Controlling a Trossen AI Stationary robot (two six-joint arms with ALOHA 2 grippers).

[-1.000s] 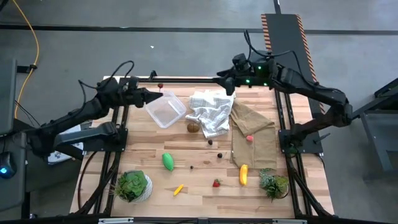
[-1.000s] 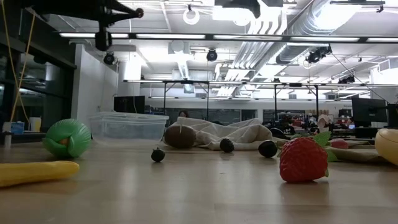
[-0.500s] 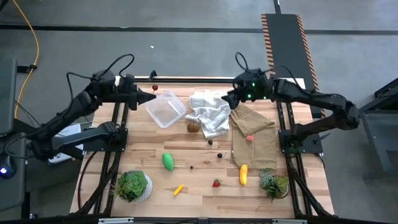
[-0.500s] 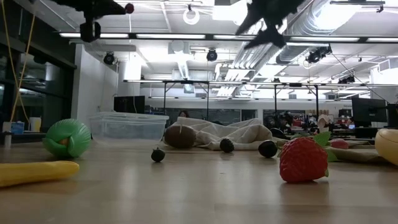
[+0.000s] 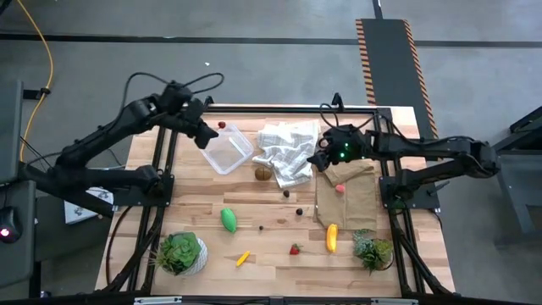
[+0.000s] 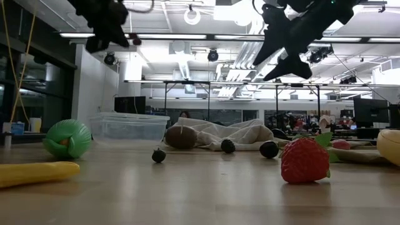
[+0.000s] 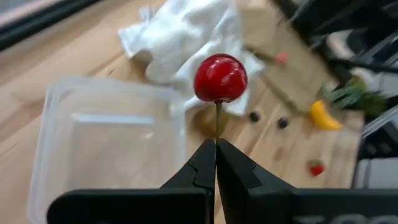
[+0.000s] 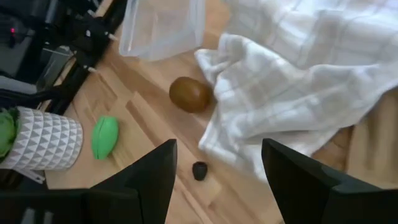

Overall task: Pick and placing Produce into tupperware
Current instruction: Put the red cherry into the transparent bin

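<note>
Left pincer (image 7: 216, 144) pinching one cherry (image 7: 220, 78), one tupperware (image 7: 102, 146)

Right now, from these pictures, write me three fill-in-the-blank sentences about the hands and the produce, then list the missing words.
1. The left hand is shut on the stem of a red ____.
2. That fruit hangs over the edge of the clear ____.
3. The right hand hovers open to the right of the brown kiwi, which lies beside the white checked ____.

Missing words: cherry; tupperware; cloth.
</note>
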